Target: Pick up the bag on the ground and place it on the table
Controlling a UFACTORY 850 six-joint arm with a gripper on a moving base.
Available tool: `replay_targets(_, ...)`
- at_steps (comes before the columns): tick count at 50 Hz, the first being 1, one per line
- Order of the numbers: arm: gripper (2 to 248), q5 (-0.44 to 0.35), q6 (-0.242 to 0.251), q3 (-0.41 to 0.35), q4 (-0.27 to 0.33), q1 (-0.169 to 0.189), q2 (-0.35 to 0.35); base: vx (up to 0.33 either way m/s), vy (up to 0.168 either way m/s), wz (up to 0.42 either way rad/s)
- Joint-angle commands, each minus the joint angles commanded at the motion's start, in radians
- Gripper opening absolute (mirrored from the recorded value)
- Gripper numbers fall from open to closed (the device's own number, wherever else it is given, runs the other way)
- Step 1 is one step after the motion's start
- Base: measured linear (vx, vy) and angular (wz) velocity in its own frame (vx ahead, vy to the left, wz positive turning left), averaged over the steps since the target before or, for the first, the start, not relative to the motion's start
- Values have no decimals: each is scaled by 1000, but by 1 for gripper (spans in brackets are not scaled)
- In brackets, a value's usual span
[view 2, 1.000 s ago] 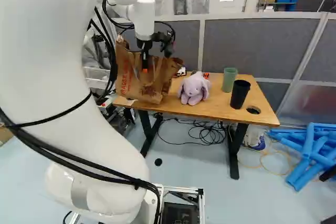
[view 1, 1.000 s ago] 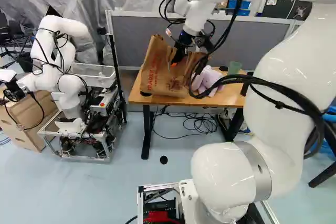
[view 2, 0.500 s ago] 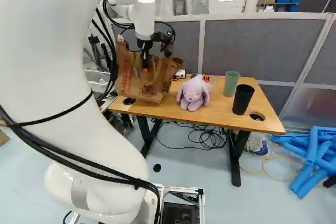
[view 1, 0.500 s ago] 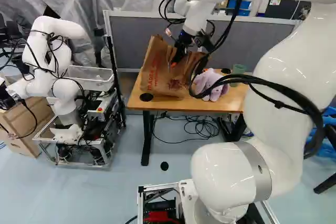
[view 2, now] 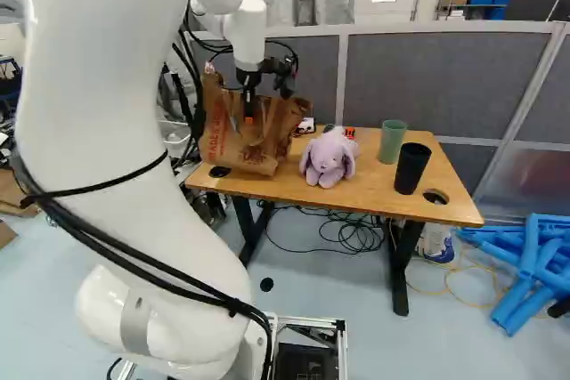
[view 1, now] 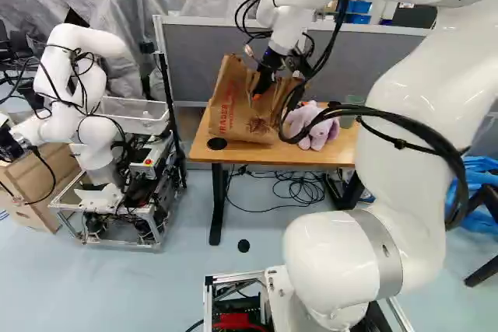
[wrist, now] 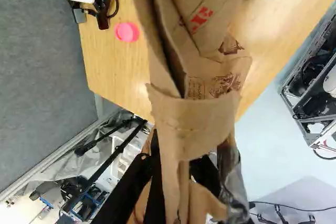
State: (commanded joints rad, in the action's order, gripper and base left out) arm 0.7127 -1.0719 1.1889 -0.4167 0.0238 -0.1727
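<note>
Clock laid on tabletop, right base view, twelve = far side. One wooden table [view 2: 361,189]. One brown paper bag [view 2: 239,149] with red print, upright on it at nine o'clock. One black two-finger gripper [view 2: 248,119], jaws closed on the bag's handle. One lilac plush rabbit [view 2: 329,158] mid-table, near bag. Two cups: green cylindrical cup [view 2: 392,141] at two, black tapered cup [view 2: 412,169] at three. Two round holes: eight and four. Bag base near front edge; wood strip in front. Open gap between rabbit and cups. One grey partition [view 2: 436,77] beyond twelve. One another robot [view 1: 99,141], left base view, nine o'clock.
</note>
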Motion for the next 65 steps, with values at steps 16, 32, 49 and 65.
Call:
replay_targets(16, 21, 0, 0, 89, 0, -1, -115, 0, 0, 0)
replay_targets(32, 21, 0, 0, 182, 0, -2, -228, 0, 0, 0)
replay_targets(49, 21, 0, 0, 234, 0, -2, -287, 0, 0, 0)
replay_targets(65, 60, 0, 0, 236, 0, -2, -288, 0, 0, 0)
